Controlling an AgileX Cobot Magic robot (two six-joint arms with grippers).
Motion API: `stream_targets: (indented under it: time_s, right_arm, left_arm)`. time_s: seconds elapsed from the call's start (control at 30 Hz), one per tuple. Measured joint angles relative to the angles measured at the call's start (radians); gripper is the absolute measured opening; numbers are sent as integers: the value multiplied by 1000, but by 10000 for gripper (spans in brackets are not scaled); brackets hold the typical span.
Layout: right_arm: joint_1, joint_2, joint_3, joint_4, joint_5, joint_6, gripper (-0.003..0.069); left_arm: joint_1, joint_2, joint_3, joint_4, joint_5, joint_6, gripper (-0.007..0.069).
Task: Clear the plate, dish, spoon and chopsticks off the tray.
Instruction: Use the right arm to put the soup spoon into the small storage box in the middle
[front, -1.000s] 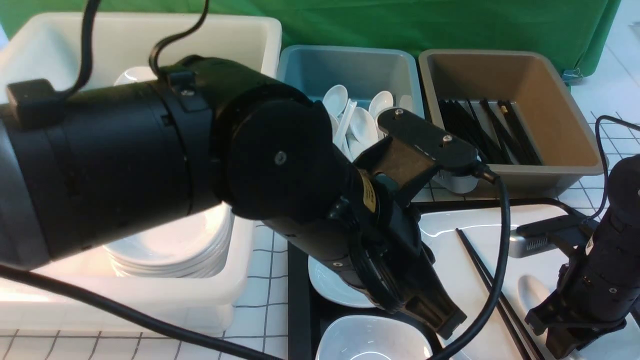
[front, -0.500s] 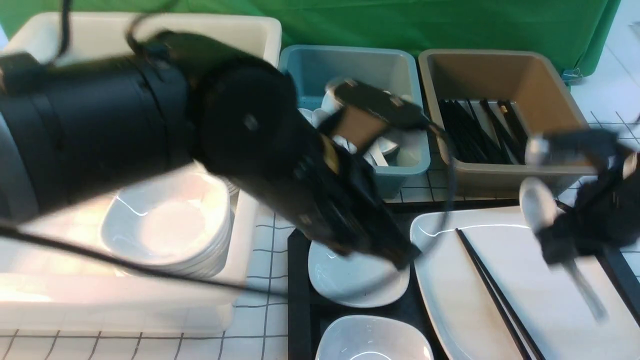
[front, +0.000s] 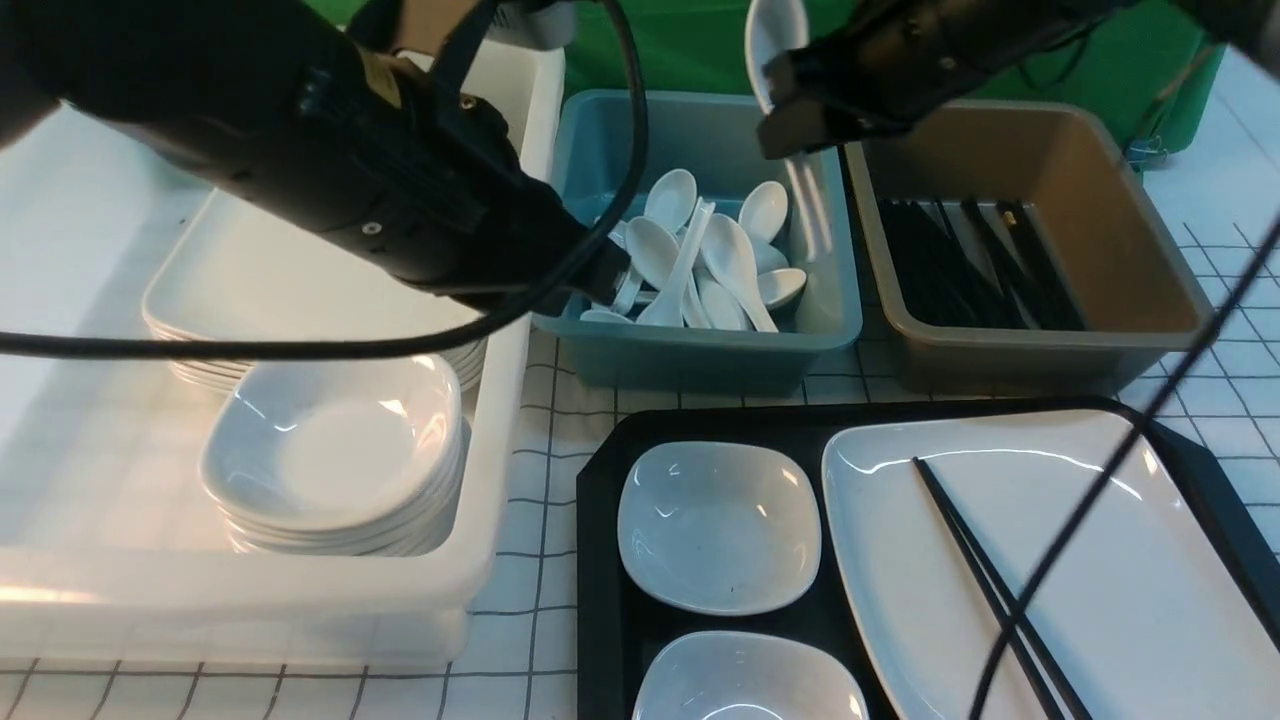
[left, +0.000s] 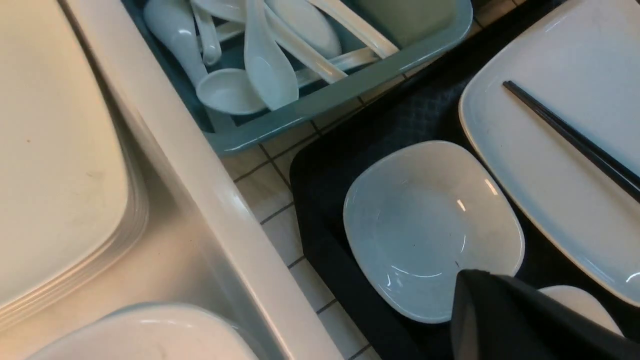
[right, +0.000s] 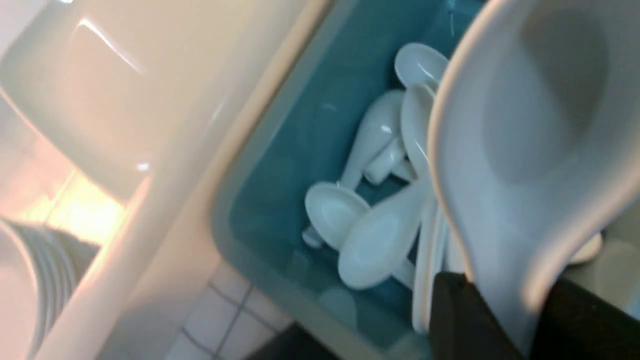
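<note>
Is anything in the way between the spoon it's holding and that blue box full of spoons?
Nothing visible. The spoon, gripped in the right arm's jaws, hangs over the open teal bin. Beneath it lie only the other spoons piled there.

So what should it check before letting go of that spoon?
1. Grip on the spoon by the right jaws: ok.
2. Spoon over the teal bin: ok, going by the right wrist view.
3. Room among the other spoons in the bin: ok.
4. Left arm out of the drop path: looks ok, it is at the bin's left edge.
5. Drop height: cannot tell.
6. Tray cleared: not ok; plate, chopsticks and two dishes are on it.
</note>
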Motion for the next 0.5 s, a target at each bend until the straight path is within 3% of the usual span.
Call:
stream_targets:
  time_s: [0.07, 0.1, 0.17, 0.2, 0.3, 0.37, 0.43, 0.47, 0.5]
  right_arm:
    - [11, 96, -98, -5, -2, 51, 234]
    - [15, 137, -138, -10, -2, 75, 314]
    - [17, 168, -168, -15, 3, 91, 391]
    - [19, 187, -189, -18, 19, 106, 472]
    - [18, 182, -212, -40, 104, 128, 556]
    - [12, 153, -226, -88, 199, 130, 519]
    - [3, 99, -209, -135, 227, 136, 418]
    - [-4, 48, -174, -156, 233, 137, 301]
    - [-6, 39, -167, -161, 233, 137, 280]
  left_arm:
    - [0, 0, 0, 0, 25, -1, -1]
    - [0, 0, 0, 0, 37, 1, -1]
    - [0, 0, 0, 0, 46, 2, -1]
    - [0, 0, 0, 0, 55, 2, -1]
    - [0, 0, 0, 0, 68, 10, -1]
    - [1, 0, 0, -1, 71, 16, -1]
    - [1, -1, 0, -8, 71, 18, -1]
    - [1, -1, 0, -21, 77, 27, -1]
    - [1, -1, 0, -25, 79, 31, -1]
